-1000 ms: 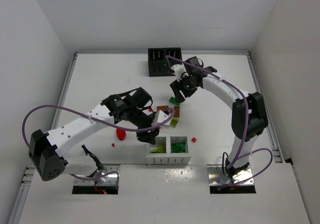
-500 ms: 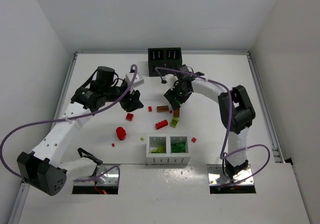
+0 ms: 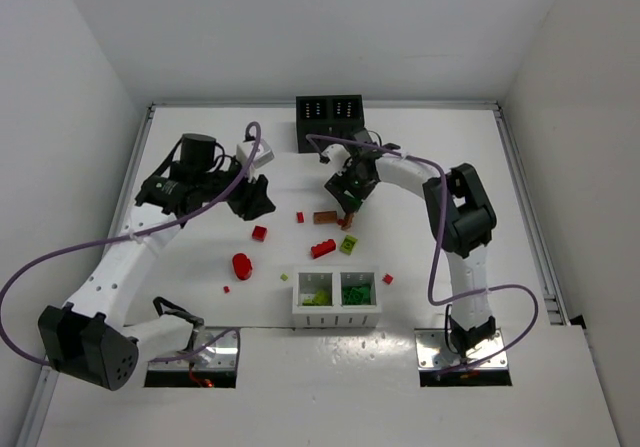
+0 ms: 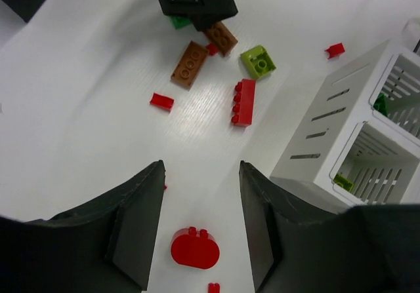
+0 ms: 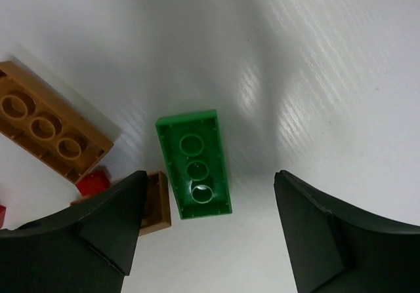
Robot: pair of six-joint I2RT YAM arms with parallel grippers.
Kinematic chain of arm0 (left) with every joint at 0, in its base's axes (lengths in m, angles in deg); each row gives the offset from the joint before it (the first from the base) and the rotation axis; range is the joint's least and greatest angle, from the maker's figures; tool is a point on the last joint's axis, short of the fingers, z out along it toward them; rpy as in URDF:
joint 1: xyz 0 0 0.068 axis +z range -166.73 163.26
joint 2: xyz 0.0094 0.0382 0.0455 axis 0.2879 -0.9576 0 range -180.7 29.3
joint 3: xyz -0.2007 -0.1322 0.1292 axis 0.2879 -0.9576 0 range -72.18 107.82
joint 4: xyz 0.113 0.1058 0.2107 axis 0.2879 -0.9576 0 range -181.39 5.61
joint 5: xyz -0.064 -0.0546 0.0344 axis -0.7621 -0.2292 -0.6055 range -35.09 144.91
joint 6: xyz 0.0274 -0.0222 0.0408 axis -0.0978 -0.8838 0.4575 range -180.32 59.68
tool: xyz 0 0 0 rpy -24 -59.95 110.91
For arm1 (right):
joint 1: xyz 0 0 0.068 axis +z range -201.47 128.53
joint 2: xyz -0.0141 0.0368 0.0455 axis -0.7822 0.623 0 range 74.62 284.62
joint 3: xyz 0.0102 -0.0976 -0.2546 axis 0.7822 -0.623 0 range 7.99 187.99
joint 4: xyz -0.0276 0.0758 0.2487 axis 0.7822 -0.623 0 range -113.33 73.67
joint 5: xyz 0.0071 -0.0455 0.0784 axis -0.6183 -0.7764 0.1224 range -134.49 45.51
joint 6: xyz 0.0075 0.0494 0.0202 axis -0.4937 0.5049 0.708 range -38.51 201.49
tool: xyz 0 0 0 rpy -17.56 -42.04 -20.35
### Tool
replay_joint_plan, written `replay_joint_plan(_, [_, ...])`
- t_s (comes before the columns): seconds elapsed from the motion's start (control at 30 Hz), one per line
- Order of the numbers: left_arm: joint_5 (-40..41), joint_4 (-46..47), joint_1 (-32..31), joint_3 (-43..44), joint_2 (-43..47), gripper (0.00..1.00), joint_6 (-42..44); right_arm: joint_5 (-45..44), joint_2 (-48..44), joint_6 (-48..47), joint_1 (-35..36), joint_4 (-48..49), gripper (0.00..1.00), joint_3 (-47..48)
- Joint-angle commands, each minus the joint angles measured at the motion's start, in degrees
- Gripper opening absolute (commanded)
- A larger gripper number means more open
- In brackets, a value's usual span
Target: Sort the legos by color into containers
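Two open, empty grippers hovering; right gripper [image 5: 210, 198] straddling a green brick [image 5: 195, 165], left gripper [image 4: 201, 175] on the far side of a rounded red brick [image 4: 195, 248]

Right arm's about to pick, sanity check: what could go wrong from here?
1. The open right gripper straddles the green brick, but a small brown brick sits by one finger; closing may pinch or drag it too.
2. The green brick lies off-centre, nearer that finger, and skewed, so it could twist out.
3. A red piece and a long brown brick crowd that side and may get knocked.
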Motion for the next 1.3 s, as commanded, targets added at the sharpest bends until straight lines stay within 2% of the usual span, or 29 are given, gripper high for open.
replay_joint_plan(0.0, [-1.2, 0.0, 1.3, -2.5, 0.4, 0.55, 2.6, 0.3, 1.9, -0.6, 0.1, 1.9, 0.78, 3.2])
replay_joint_plan(0.33, [1.3, -1.6, 1.8, -8.5, 1.6, 0.55, 9.4, 3.1, 5.6, -0.6, -0.4, -0.7, 0.52, 5.9])
replay_joint_plan(0.43, [1.3, -1.6, 2.4, -9.0, 1.6, 0.55, 10.1, 4.6, 5.4, -0.6, -0.9, -2.2, 0.52, 5.9])
replay_joint_plan(0.47, [1.3, -1.6, 2.4, -9.0, 1.6, 0.55, 10.1, 5.3, 4.7, -0.6, -0.9, -2.2, 0.58, 5.4])
replay_joint_plan(0.57, [1.3, -1.6, 2.9, -9.5, 1.6, 0.55, 11.2, 5.8, 0.4, -1.1, -0.9, -0.6, 0.65, 2.7])
replay_joint_plan(0.7, [0.7, -1.6, 3.4, -9.5, 1.6, 0.55, 11.8, 10.8, -5.4, -1.1, -0.9, -2.3, 0.69, 0.8])
replay_joint_plan(0.9, [0.2, -1.6, 3.9, -9.5, 0.5, 0.55, 12.4, 15.3, -10.8, -0.6, -0.9, -2.8, 0.72, 0.3])
replay_joint_plan(1.27, [0.7, -1.6, 3.9, -8.9, -0.6, 0.55, 11.8, 7.3, -0.6, 0.7, -1.5, -4.6, 0.72, 6.6])
